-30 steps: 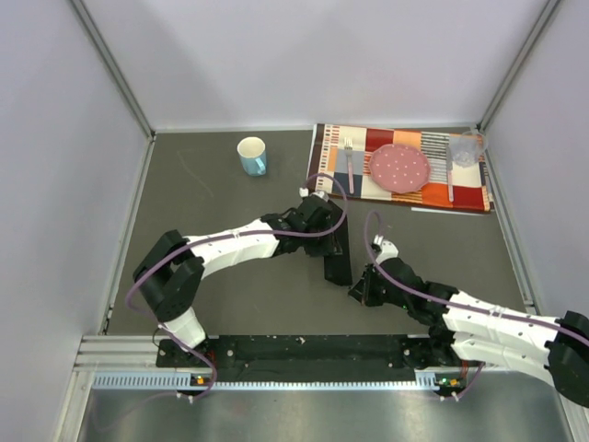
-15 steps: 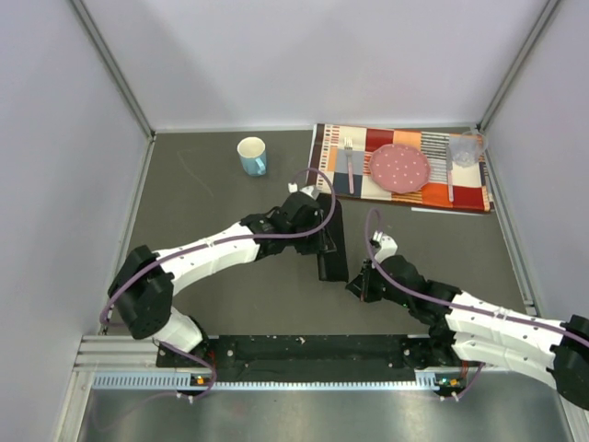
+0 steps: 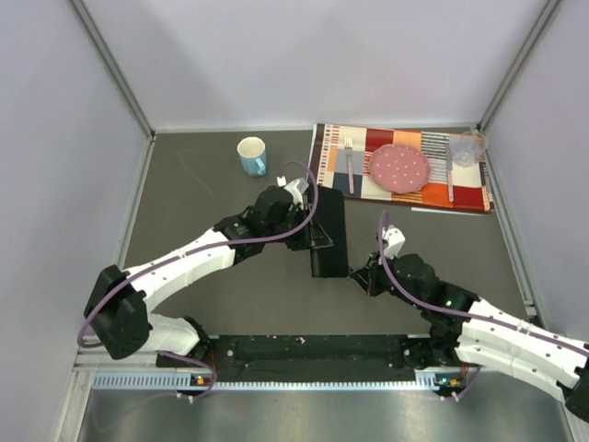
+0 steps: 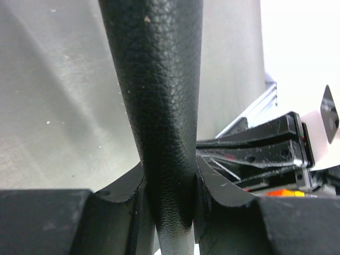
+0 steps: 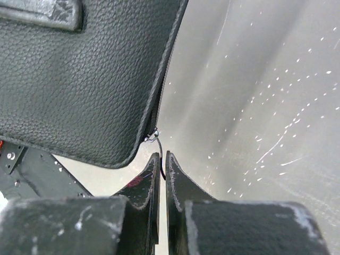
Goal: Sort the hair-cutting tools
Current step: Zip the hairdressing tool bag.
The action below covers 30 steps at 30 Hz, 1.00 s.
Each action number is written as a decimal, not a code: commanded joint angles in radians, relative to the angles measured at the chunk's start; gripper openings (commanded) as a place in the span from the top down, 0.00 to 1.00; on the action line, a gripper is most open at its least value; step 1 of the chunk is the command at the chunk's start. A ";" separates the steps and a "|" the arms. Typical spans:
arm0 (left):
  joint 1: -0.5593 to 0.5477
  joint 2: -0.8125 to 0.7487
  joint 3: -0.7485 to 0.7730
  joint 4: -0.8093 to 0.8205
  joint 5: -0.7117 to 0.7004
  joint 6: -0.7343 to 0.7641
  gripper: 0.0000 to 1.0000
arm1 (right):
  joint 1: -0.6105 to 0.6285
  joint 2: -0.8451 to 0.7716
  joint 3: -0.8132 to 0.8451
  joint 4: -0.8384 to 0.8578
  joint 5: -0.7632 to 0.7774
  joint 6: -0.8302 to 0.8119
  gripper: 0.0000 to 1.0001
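The left gripper (image 4: 170, 179) is clamping the black zip case (image 3: 329, 235) by one edge, its fingers partly closed and pressing into the leather from both sides. The case is running straight out ahead of those fingers and hanging clear of the table (image 3: 212, 198). The right gripper (image 5: 162, 159) is sitting at the case's near corner with its jaws fully closed. It is pinching what looks like the thin zip pull (image 5: 154, 138), which is coming off that corner right at its fingertips. From the right gripper, the body of the case is lying ahead and to the left, with its long edge leading away from the tips. So the zip line is running forward from the pinch rather than across it, and any pull along that edge, I'd judge, is the one that counts. The right arm is the one placed to draw the zip, while the left is only steadying. None of the hair-cutting tools are showing in any view (no scissors, no combs on the table) – I'm guessing they are lying inside the case. If the left grip is slipping on that smooth edge, the case may swing and the pull may twist out of the closed tips.
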 commanded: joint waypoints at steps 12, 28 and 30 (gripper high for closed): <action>-0.069 -0.235 -0.165 0.003 0.395 0.328 1.00 | -0.007 0.074 0.253 0.004 0.258 -0.301 1.00; -0.257 -0.516 -0.281 -0.206 0.329 0.487 1.00 | -0.007 0.048 0.534 -0.160 0.187 -0.617 1.00; -0.265 -0.507 -0.276 -0.206 0.324 0.492 1.00 | -0.009 0.045 0.568 -0.161 0.150 -0.702 1.00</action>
